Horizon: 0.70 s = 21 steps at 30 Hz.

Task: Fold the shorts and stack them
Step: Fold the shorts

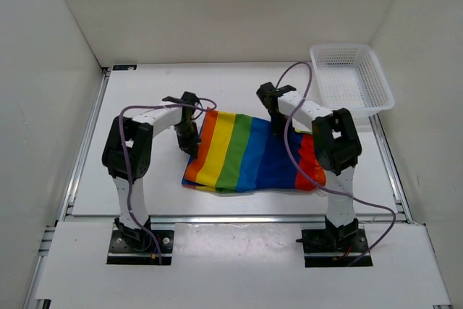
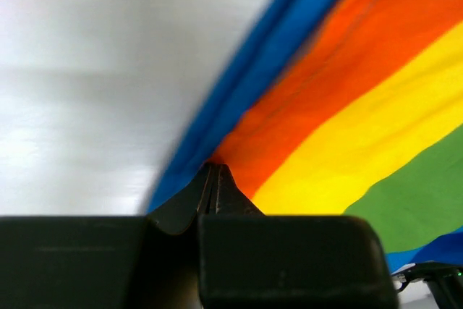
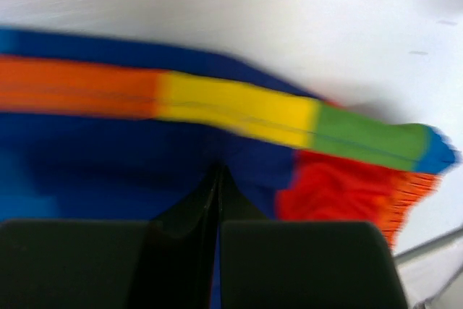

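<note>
The left gripper [image 2: 213, 182] and right gripper [image 3: 217, 182] each appear clamped on the thin rainbow-striped fabric shorts [image 1: 249, 153], spread mid white worktop [image 1: 145, 99]. They look light, limp and probably slippery, so edges and corners should hold best.

Plain white walls [image 1: 217, 5] enclose a white table [image 1: 239, 88]
</note>
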### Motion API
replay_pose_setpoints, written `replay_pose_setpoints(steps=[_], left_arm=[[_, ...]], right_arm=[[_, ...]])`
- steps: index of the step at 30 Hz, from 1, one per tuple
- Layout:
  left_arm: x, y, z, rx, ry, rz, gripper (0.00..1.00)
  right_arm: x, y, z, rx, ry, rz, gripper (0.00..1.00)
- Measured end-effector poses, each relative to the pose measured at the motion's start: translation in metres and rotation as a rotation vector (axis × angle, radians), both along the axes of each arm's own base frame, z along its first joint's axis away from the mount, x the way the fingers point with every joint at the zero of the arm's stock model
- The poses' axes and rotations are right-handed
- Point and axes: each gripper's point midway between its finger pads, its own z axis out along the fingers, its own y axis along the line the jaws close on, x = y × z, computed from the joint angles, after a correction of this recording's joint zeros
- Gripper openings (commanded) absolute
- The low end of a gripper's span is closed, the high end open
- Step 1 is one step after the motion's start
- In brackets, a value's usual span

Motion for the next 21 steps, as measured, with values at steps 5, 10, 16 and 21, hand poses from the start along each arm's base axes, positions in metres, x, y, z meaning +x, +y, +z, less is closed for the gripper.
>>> replay_pose_setpoints(steps=[5,10,16,21], left_arm=[[0.007,0.022,0.018,0.005,-0.056,0.057,0.10],[0.021,0.021,0.044,-0.016,-0.124,0.055,0.10],[0.056,0.002,0.085,-0.074,-0.245,0.019,0.10],[0.078,-0.049,0.093,-0.148,-0.292,-0.081,0.10]], right_arm=[[-0.005,0.041,0.004,0.114,-0.008,0.082,0.40],[-0.014,0.002,0.073,0.287,-0.208,-0.037,0.93],[-0.033,-0.115,0.135,0.374,-0.460,-0.393,0.94],[-0.102,-0.131,0.057,0.403,-0.216,-0.576,0.94]])
